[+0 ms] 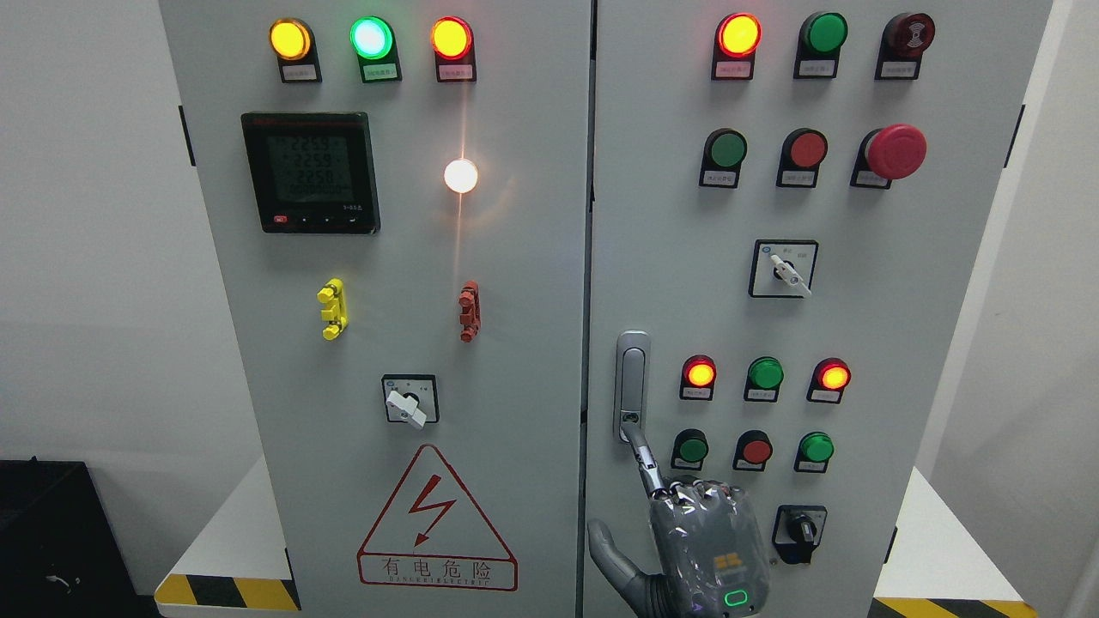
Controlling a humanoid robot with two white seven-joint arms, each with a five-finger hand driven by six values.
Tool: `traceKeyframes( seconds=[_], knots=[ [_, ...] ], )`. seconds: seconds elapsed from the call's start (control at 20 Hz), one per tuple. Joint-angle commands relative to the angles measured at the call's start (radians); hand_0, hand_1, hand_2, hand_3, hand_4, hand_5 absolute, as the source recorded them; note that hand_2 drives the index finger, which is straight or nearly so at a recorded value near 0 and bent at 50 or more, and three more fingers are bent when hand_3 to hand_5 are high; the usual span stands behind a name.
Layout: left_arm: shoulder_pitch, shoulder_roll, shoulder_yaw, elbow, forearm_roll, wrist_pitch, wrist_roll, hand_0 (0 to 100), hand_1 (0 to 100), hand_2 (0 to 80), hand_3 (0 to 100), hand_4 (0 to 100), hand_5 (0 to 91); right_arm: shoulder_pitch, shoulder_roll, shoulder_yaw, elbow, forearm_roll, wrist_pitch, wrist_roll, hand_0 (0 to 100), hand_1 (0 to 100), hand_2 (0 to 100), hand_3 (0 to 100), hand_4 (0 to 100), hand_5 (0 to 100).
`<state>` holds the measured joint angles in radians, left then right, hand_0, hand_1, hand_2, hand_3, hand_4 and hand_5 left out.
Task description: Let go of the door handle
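The right robot hand (700, 536) points one finger (640, 455) at the silver metal door handle (632, 384), its tip at the lower end. Its other fingers are curled, gripping nothing. The wrist is cut off below.

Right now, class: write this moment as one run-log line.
right hand: index fingertip at lower end of handle, other fingers curled, no grasp | door: shut | left hand: not in view

The scene is bright and evenly lit, with the grey cabinet doors (515, 360) sharp from edge to edge. A white lamp (461, 175) on the left door blooms, throwing a thin vertical streak of glare up and down the panel. The lit orange indicators (452, 38) are overexposed at their centres. Buttons cast soft short shadows to their lower left. The door edges lean slightly outward towards the top.
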<state>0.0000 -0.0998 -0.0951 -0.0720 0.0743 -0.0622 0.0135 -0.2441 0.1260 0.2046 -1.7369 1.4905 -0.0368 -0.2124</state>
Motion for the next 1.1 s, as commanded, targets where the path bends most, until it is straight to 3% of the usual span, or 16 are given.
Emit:
traceKeyframes(
  seconds=[0.0,0.2,1.05],
  knots=[
    [0.017,0.000,0.000,0.000,0.001,-0.001,0.000,12,56,0.0,0,0,0.0,-0.018,0.003,0.006,0.043,0.013,0.008,-0.001,36,22,0,100,100,100],
    [0.017,0.000,0.000,0.000,-0.001,-0.001,0.000,12,56,0.0,0,0,0.0,-0.033,0.003,0.004,0.049,0.013,0.035,-0.001,36,22,0,100,100,100],
    [0.017,0.000,0.000,0.000,0.001,-0.001,0.000,12,56,0.0,0,0,0.0,-0.034,0.006,0.003,0.066,0.013,0.035,0.001,36,23,2,100,100,100]
  ],
)
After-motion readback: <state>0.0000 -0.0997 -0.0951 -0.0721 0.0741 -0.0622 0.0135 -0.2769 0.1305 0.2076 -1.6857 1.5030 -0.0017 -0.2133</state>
